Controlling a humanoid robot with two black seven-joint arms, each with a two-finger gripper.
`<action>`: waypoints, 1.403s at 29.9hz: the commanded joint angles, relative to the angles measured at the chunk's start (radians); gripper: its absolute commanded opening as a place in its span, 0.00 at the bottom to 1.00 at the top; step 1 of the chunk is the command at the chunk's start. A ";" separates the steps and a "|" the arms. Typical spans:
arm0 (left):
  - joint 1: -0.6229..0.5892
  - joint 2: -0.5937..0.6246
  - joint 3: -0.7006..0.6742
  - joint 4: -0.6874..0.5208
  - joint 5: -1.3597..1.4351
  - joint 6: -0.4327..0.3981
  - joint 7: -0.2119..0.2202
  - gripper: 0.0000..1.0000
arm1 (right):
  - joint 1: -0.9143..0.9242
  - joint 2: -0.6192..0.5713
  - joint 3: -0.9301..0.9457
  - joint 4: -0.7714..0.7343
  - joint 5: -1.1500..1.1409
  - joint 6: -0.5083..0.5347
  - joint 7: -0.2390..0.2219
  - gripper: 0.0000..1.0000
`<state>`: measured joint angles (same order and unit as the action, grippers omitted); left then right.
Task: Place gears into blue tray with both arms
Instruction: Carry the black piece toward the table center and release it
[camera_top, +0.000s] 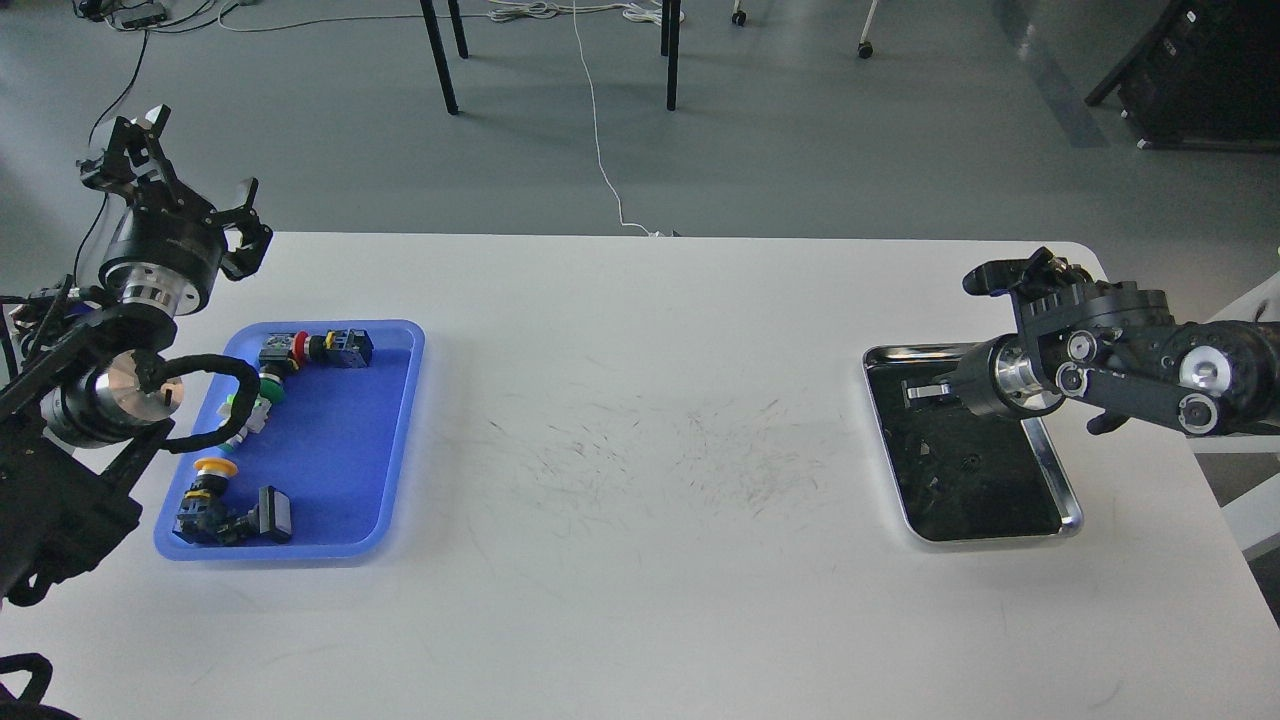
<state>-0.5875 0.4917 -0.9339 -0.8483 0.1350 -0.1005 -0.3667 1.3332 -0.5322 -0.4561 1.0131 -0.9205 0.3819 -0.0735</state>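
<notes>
The blue tray (340, 450) lies at the table's left and holds several colourful push-button switches (315, 349). My left gripper (185, 180) is raised beyond the tray's far left corner, claws spread open and empty. At the table's right, my right gripper (925, 390) reaches leftwards into the far end of the shiny silver tray (1055, 470). Its dark fingers blend with the tray's dark bottom, so their state is unclear. The gears are hard to pick out there; a tiny round dark spot (966, 462) may be one.
The scuffed white table (640, 430) stretches between the two trays. My left arm's cable loop (215, 400) hangs over the blue tray's left side. Chair legs and a white cable are on the floor beyond the far edge.
</notes>
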 joint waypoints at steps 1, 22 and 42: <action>0.000 0.002 0.000 0.000 0.000 -0.001 0.000 0.99 | 0.090 -0.040 0.007 0.054 0.006 0.000 0.000 0.02; -0.002 0.016 0.000 0.000 0.000 -0.001 0.002 0.99 | 0.173 0.211 0.066 0.214 0.416 -0.133 0.024 0.02; -0.011 0.042 -0.002 -0.001 -0.002 -0.005 0.005 0.99 | 0.000 0.532 0.126 -0.168 0.454 -0.144 0.060 0.02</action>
<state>-0.5955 0.5326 -0.9349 -0.8483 0.1335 -0.1057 -0.3617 1.3348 0.0002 -0.3350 0.8217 -0.4681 0.2373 -0.0247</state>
